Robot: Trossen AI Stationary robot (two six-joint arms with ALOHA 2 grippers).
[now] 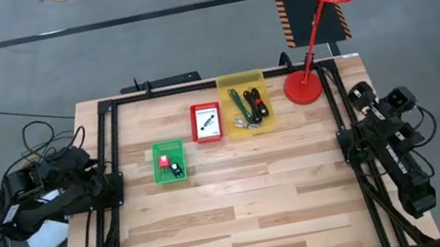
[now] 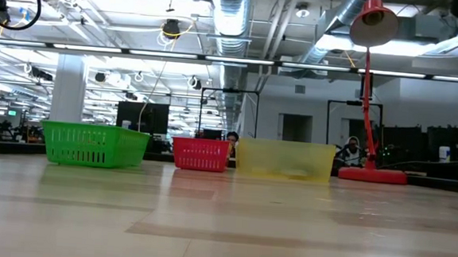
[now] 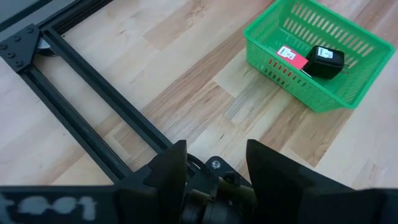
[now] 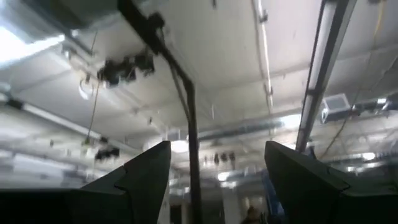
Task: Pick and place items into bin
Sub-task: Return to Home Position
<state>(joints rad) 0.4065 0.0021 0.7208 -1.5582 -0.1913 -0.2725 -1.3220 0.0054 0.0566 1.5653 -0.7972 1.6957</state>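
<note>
The yellow bin (image 1: 241,78) holds hand tools with green, black and black-and-red handles, lying close together.

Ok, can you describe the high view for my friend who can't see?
Three bins sit on a wooden table: a green bin with a red piece and a black piece, a red bin with a white card, a yellow bin with hand tools. A red lamp stands beside it; the left arm and right arm rest at the table's sides.

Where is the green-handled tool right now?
In the high view the green-handled tool lies inside the yellow bin, beside a black-handled tool. The bin sits between the red basket and the red lamp.
</note>
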